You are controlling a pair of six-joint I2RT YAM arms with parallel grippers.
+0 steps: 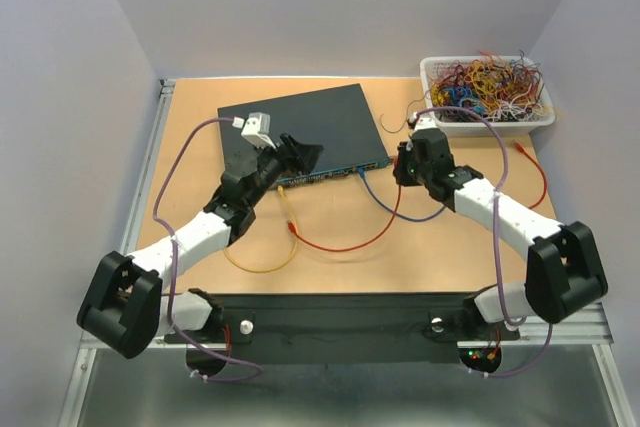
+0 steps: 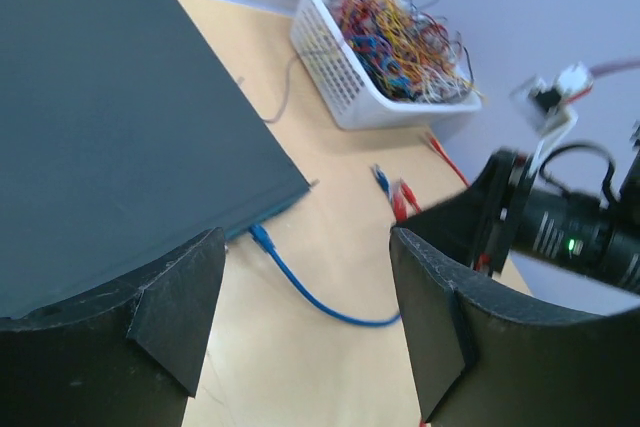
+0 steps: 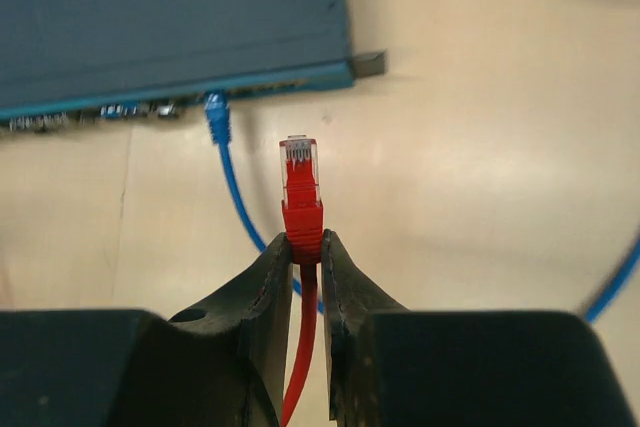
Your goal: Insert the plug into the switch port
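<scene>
Teal switch (image 1: 300, 127): one, flat on the worktop (image 1: 420, 257), mid-rear, with a row of switch ports (image 3: 120, 109) on its near face. White wire basket (image 1: 480, 97): one, far right corner. Blue cable (image 3: 214, 119): one, seated in a port. Yellow cable (image 1: 262, 267): one, one end seated in a port. Red plug (image 3: 300, 172): one, boot pinched between the right fingers (image 3: 275, 267), clear tip beyond them, short of the ports, just right of the blue. Left fingers (image 2: 190, 287): spread, empty.

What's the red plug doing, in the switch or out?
Out: the right gripper holds the red plug short of the switch, table showing between.
</scene>
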